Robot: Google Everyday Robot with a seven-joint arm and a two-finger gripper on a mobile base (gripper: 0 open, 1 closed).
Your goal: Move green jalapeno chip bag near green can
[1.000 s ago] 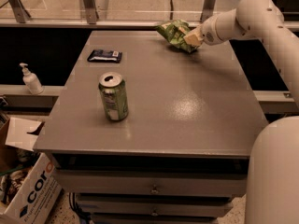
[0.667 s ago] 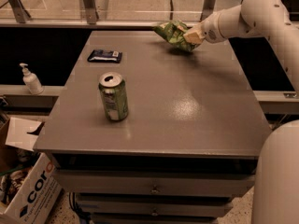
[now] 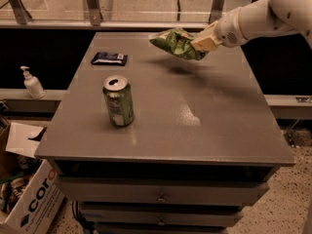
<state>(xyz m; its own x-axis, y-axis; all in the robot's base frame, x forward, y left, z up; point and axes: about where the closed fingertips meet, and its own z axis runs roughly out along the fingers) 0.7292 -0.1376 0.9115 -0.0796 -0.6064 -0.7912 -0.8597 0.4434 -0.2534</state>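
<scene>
Gripper (image 3: 201,42), raised above the far right part of the worktop (image 3: 204,126) and closed on the right-hand end of the green jalapeno chip bag (image 3: 174,43). The bag hangs clear of the surface, tilted, with its free end pointing left; a soft shadow lies on the worktop just below it. The green can (image 3: 118,101) stands upright in the near left part of the worktop, well apart from the bag, with its opened silver top in view. A small dark blue packet (image 3: 109,58) lies flat beyond the can, towards the far left edge. A white pump bottle (image 3: 32,83) stands on a lower ledge off the left side. Step in hand, as judged: the carry, with grasp and lift done and placement not yet made. The next move calls for a sweep leftward and towards the near edge, with the bag held high enough to clear the can's rim. A descent should follow onto bare surface just beside the can, probably on its right, without nudging it. Release should come only once the bag rests on the worktop.
</scene>
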